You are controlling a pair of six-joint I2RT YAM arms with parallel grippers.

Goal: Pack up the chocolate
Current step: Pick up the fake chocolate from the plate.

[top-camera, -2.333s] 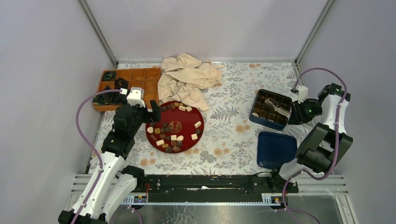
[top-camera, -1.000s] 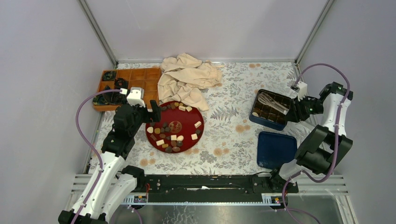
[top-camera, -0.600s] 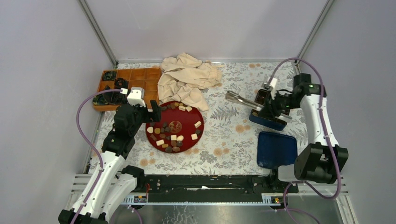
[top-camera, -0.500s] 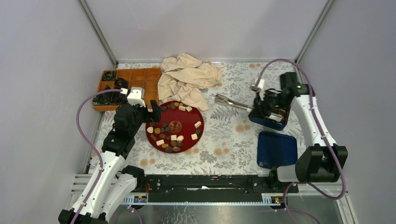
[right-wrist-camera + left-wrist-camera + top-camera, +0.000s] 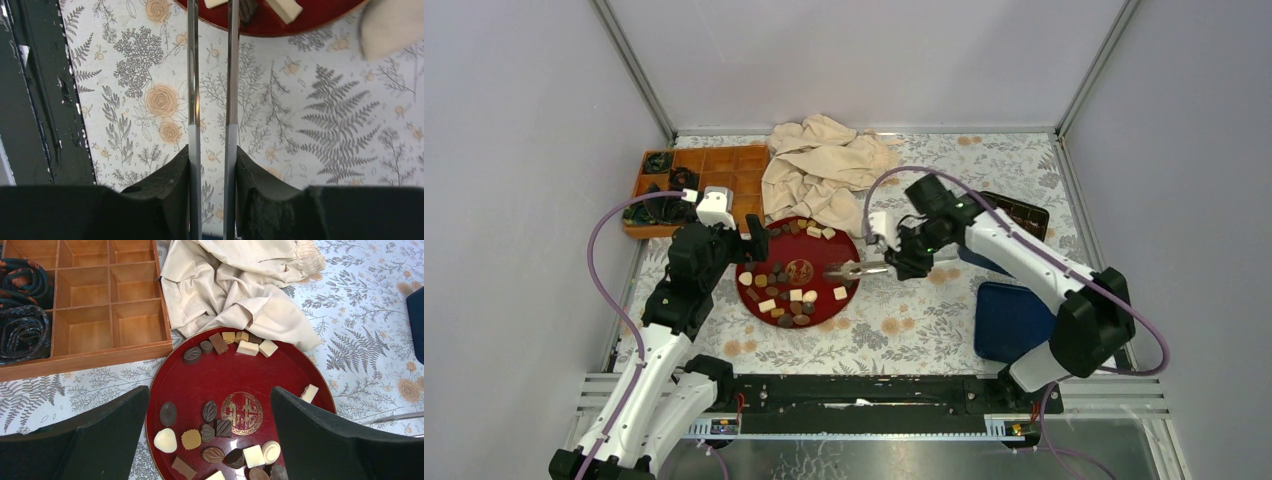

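Tongs point(image 5: 192, 75), metal: pinched between the fingers of the right gripper point(image 5: 212, 165), both blades running straight out ahead of it. Chocolate point(image 5: 210, 410): loose pieces on the red plate point(image 5: 240, 365), at the tong tips, and directly below the left gripper point(image 5: 209, 390), whose jaws stand spread wide, holding nothing. Risks, as judged: blades closing too hard may flick a smooth piece over the rim; tips meeting the plate edge may shove it; tongs may twist in the pinch. Blue box point(image 5: 1024, 213): behind the right gripper.
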